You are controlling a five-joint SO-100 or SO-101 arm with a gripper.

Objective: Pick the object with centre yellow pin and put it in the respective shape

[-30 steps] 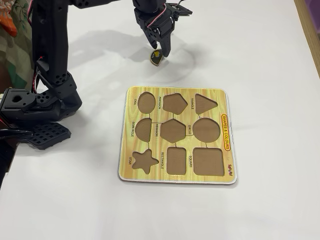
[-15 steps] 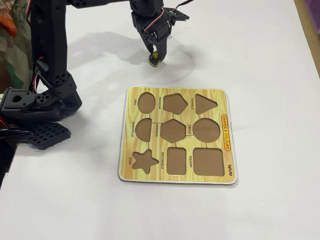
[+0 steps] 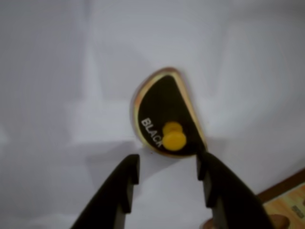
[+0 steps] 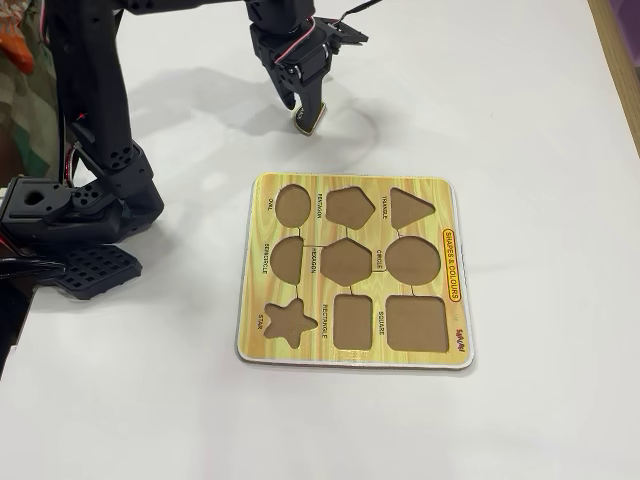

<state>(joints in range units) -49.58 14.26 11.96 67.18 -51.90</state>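
Black semicircle wooden piece point(image 3: 164, 114) with the yellow centre knob point(image 3: 174, 136) lies flat on the white table point(image 4: 520, 120), far of the yellow shape board point(image 4: 352, 272), just ahead of the open, empty black two-finger gripper point(image 3: 167, 169), its knob facing the gap.

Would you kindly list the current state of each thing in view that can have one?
Gripper: open, fingers either side of the yellow knob, not closed on it.
Black semicircle piece: flat on the white table, printed side up, outside the board.
Shape board: flat; all nine cutouts empty.
Semicircle cutout: empty.
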